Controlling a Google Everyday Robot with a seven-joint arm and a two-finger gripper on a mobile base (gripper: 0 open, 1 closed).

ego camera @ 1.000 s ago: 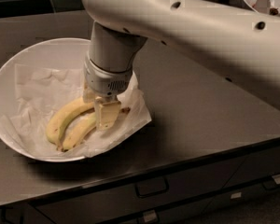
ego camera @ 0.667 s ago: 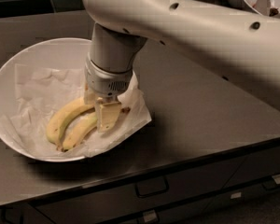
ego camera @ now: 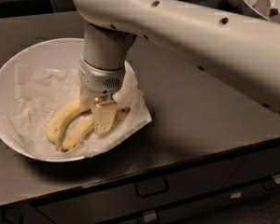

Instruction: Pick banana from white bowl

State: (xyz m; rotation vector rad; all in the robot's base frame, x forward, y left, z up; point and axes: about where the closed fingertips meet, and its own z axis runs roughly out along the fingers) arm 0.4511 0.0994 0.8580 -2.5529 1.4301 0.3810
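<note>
Moved slightly, tool [ego camera: 97,111] over curved banana [ego camera: 79,133] in white bowl [ego camera: 42,55]

Cream hand [ego camera: 95,117] over yellow banana [ego camera: 78,133] in white bowl [ego camera: 43,54], white paper [ego camera: 37,93], grey counter [ego camera: 200,108]

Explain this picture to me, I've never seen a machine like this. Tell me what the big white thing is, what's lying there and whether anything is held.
There is one picture, from a single camera looking down at a dark counter with drawers below. The big white thing is a robot arm. At its lower end is the gripper, the part that grabs things. It is down inside a wide white bowl lined with a crumpled paper sheet. On the paper two yellow bananas lie side by side: an upper banana and a slimmer lower banana. The gripper sits at their right-hand ends. It does not have hold of either one. Neither banana is lifted. Smaller bowls stand at the top right.
</note>
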